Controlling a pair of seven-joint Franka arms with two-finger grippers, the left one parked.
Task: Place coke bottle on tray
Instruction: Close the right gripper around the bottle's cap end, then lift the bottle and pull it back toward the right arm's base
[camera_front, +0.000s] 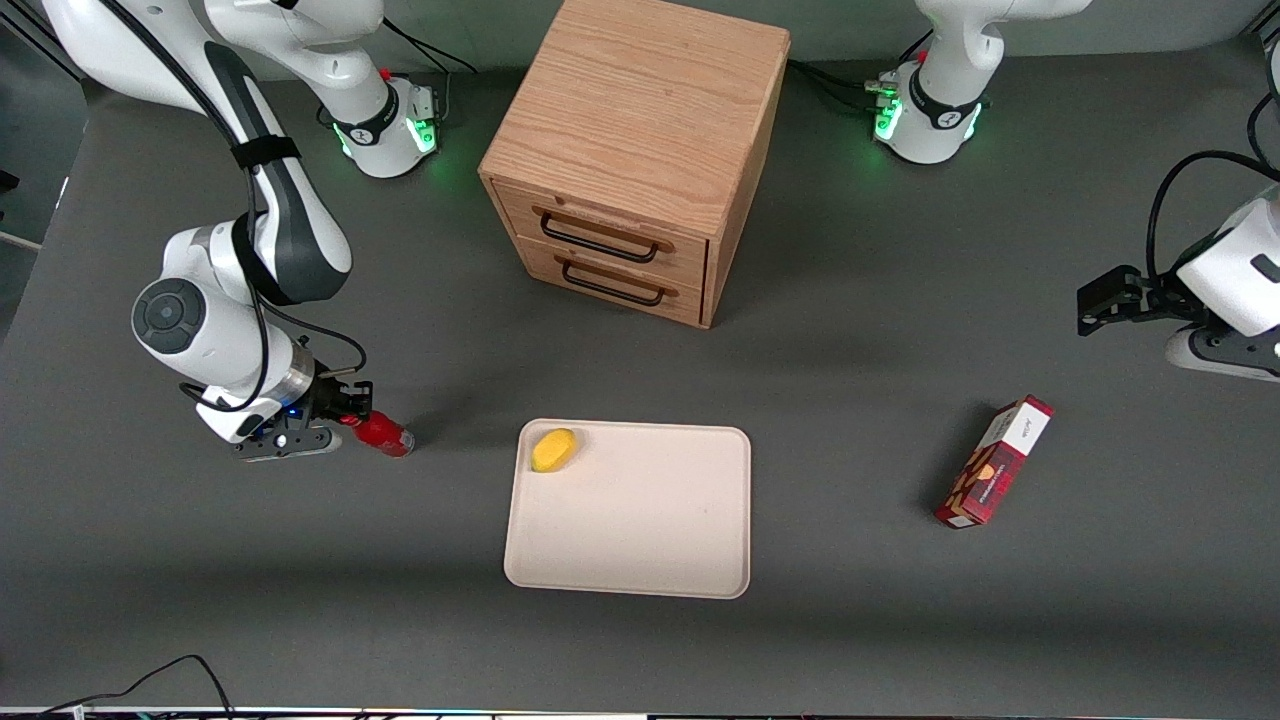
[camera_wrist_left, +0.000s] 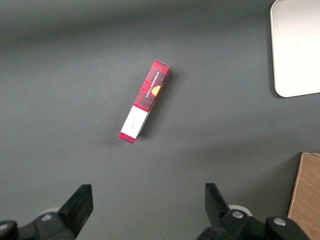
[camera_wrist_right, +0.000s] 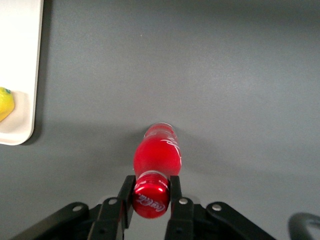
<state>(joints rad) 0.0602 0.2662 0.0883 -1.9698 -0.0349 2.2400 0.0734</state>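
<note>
We see the gripper (camera_wrist_right: 151, 192) closed on the cap end of the coke bottle (camera_wrist_right: 157, 152), its fingers (camera_wrist_right: 126, 196) pressing on the red cap; the bottle tilts with its base on the table (camera_front: 860, 400), beside the tray (camera_front: 640, 540) toward the working arm's end; a lemon (camera_front: 553, 449) lies in the tray's corner nearest the bottle.

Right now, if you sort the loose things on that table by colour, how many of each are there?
Red: 2, the coke bottle clamped at its cap end by the gripper, and the plaid box.
Yellow: 1, the lemon-like object on the tray.
Cream-white: 1, the tray.
Wood: 1, the drawer cabinet.
Total: 5.
</note>
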